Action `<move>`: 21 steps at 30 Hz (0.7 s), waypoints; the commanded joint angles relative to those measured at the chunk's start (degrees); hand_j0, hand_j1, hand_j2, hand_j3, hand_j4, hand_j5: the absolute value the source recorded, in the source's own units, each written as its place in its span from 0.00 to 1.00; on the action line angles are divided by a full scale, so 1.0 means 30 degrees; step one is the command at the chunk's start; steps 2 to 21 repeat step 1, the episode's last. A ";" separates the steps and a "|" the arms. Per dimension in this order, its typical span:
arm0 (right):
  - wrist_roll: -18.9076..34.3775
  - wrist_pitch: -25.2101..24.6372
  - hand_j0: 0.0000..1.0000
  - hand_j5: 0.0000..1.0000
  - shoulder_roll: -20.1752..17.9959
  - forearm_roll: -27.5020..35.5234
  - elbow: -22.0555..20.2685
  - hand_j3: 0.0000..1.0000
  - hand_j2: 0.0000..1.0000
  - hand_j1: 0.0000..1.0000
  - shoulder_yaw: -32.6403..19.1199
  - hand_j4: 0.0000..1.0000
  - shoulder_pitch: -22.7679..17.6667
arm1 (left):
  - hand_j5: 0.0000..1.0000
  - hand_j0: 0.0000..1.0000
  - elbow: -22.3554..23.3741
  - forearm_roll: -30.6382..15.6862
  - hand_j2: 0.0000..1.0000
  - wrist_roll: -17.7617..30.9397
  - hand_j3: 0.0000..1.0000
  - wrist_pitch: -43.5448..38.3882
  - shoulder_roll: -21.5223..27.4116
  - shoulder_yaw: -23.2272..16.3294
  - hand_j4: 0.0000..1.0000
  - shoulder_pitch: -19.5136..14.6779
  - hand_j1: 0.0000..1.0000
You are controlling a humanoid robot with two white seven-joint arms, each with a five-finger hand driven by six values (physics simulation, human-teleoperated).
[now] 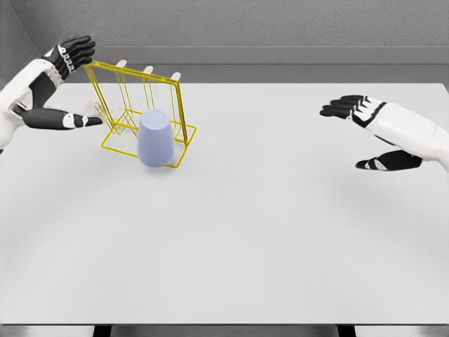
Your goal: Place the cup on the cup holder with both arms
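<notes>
The lavender cup (154, 137) is seen inverted on the yellow wire cup holder (179, 112), apparently hung. The left hand (70, 55) is spread beside the holder; the right hand (365, 116), also spread, is held well away.

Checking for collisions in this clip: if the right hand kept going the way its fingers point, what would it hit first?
The right hand points left over bare table; the first thing in line looks like the cup at the yellow rack, though depth is uncertain.
</notes>
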State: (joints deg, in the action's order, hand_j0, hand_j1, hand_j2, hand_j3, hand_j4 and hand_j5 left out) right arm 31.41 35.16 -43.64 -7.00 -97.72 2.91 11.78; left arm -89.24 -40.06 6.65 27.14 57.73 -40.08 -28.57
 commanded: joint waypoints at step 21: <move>0.0018 -0.0053 1.00 1.00 -0.0013 0.0135 -0.0006 1.00 1.00 1.00 -0.0090 1.00 0.0000 | 1.00 1.00 -0.0078 0.0609 1.00 0.0008 1.00 0.0065 0.0767 0.0000 1.00 0.0000 1.00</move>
